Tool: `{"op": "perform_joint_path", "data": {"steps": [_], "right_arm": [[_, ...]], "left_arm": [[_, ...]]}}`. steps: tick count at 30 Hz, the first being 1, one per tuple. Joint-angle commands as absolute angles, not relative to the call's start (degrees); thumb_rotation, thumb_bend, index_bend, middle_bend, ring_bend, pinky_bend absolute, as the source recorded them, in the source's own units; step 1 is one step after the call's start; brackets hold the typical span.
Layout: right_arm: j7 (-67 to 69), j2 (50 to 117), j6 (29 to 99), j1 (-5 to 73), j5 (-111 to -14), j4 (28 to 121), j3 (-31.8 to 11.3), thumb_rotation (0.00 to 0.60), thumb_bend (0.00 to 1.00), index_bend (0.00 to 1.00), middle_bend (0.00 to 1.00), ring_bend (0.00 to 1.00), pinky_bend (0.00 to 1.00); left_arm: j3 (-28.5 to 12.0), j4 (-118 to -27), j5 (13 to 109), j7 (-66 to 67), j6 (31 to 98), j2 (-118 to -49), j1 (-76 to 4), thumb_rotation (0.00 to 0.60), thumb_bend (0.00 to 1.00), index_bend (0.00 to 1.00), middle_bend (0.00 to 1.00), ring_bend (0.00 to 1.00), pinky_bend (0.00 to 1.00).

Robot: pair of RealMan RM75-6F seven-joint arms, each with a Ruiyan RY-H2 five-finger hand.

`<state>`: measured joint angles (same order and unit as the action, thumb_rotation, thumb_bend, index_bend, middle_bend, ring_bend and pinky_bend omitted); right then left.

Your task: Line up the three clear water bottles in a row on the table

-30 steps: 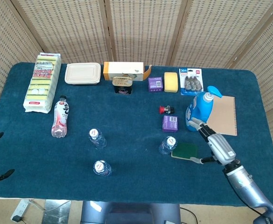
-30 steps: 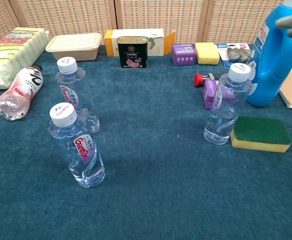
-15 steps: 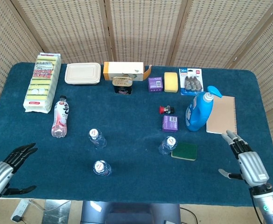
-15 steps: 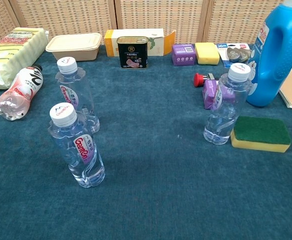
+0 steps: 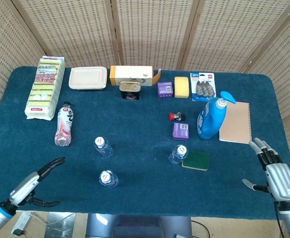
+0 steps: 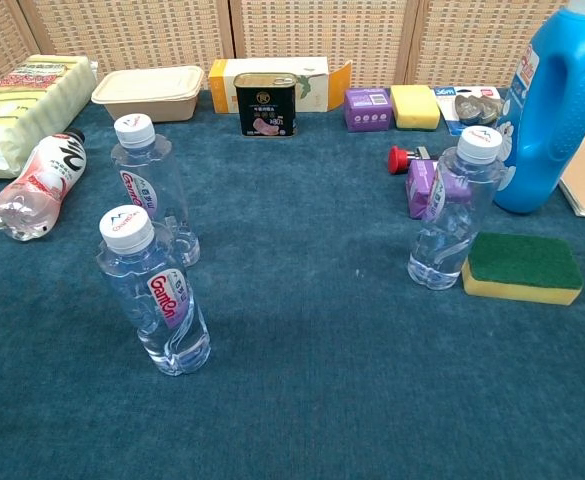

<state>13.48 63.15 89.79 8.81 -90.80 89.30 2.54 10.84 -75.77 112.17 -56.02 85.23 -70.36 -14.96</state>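
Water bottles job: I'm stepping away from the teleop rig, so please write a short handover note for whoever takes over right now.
Left hand: open, empty, at the near left table edge.
Right hand: open, empty, at the near right edge.
Bottles: all three upright and untouched. The near-left bottle and the back-left bottle stand close together; the right bottle stands apart, beside the green sponge.
Done: nothing placed in a row yet.
Left: bring the three into one line. Moving the right bottle toward the left pair looks simplest; mind the sponge and the purple box nearby.
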Motion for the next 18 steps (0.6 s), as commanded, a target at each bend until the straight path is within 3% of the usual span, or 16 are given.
{"op": "perform_joint_path", "data": {"steps": [1,7,12,18], "right_arm": [[13.53,63.19,90.33,8.28,-90.57,89.83,2.07,0.6,0.0,0.04,0.02,0.01,0.11],[14.9,62.63,90.25,7.79,-90.73,89.83,1.59,0.6,0.0,0.04,0.02,0.01,0.1],[15.44,62.37,90.21,7.23,-89.58,89.76,0.68,0.6,0.0,0.04,0.01,0.0,0.02],[5.35,64.58,92.31,5.21,-83.95,91.28,-2.52,0.6,0.0,0.04,0.0,0.0,0.0]], "left_arm": [[10.79,-74.74,111.71,-57.43,83.65,-72.75,-16.64,0.6,0.07,0.0,0.0,0.0,0.05],[10.79,-74.51,111.59,-57.4,81.53,-76.2,-19.1,0.6,0.07,0.0,0.0,0.0,0.05],[10.88,-75.43,110.73,-57.05,77.7,-78.72,-21.75,0.6,0.07,0.0,0.0,0.0,0.05],[9.45,-75.46,107.71,-56.89,73.86,-83.13,-24.61,0.6,0.07,0.0,0.0,0.0,0.05]]}}
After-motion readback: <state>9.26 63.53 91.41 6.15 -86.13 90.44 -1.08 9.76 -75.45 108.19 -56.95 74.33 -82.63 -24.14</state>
